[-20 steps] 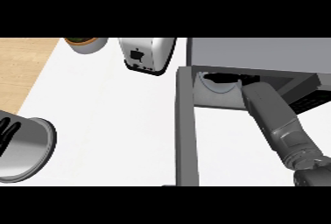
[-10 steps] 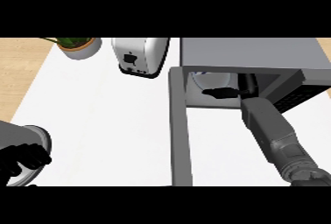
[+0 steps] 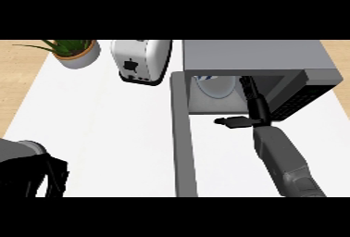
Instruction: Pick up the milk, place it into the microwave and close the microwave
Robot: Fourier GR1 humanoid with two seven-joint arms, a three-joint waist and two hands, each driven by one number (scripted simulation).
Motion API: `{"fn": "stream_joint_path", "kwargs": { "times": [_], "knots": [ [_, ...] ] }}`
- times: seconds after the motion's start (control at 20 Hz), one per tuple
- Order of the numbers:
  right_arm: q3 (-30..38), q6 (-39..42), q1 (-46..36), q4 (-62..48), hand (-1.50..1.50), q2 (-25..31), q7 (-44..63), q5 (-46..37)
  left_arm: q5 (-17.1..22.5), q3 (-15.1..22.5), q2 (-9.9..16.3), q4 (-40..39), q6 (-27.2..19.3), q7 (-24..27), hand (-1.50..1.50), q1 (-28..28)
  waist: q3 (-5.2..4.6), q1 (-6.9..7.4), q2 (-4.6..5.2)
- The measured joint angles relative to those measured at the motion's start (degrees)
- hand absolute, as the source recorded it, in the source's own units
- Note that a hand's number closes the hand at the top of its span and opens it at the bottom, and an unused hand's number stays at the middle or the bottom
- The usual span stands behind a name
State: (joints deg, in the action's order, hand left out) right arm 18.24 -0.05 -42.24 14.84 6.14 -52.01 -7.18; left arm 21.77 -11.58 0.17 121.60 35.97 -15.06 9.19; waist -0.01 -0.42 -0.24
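Observation:
The milk (image 3: 217, 88), a white carton with blue marks, stands inside the open microwave (image 3: 253, 55), towards the left of its cavity. My right hand (image 3: 254, 107) reaches into the cavity just right of the carton. Its fingers are straight and its thumb (image 3: 229, 122) sticks out to the left; it holds nothing and sits slightly apart from the milk. The microwave door (image 3: 183, 139) is swung open towards me as a long grey slab. Open and moving in to the right, my left hand (image 3: 33, 178) shows at the lower left edge.
A white toaster (image 3: 140, 62) stands left of the microwave at the back. A potted plant (image 3: 74, 52) is in the far left corner. The white counter (image 3: 103, 120) stretches between the door and my left hand.
My right hand has come off the milk and drawn back a little, so the carton now shows uncovered in the cavity. The view has shifted, showing more of the toaster and plant.

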Motion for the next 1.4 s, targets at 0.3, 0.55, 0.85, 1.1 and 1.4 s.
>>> {"fn": "stream_joint_path", "kwargs": {
  "times": [0.3,0.55,0.85,1.1,1.4],
  "knots": [
    [-2.5,2.3,9.9,7.9,-1.50,-0.6,-0.7,0.3,-6.1,7.3,-0.1,-2.8,-1.0,3.1,1.50,-1.1,-0.04,-0.75,-0.19],
    [-4.6,4.4,19.3,18.7,-1.50,-0.9,1.7,1.4,-11.6,13.9,-0.1,-3.6,-6.0,2.9,1.50,-4.4,-0.08,-1.46,-0.40],
    [-6.8,7.8,31.9,32.9,-1.50,-0.1,3.7,2.8,-19.6,20.5,-0.1,-12.2,-8.5,7.7,1.50,-11.3,-0.12,-2.02,-0.24],
    [-8.1,11.0,41.8,45.5,-1.50,1.3,5.9,4.5,-25.4,28.5,-0.1,-21.7,-12.3,11.8,1.50,-14.8,-0.13,-2.05,-0.10],
    [-8.7,14.2,50.2,58.9,-1.50,4.2,8.3,5.9,-30.9,36.2,0.0,-37.6,-21.7,21.0,1.50,-19.9,-0.14,-2.17,0.09]
  ]
}}
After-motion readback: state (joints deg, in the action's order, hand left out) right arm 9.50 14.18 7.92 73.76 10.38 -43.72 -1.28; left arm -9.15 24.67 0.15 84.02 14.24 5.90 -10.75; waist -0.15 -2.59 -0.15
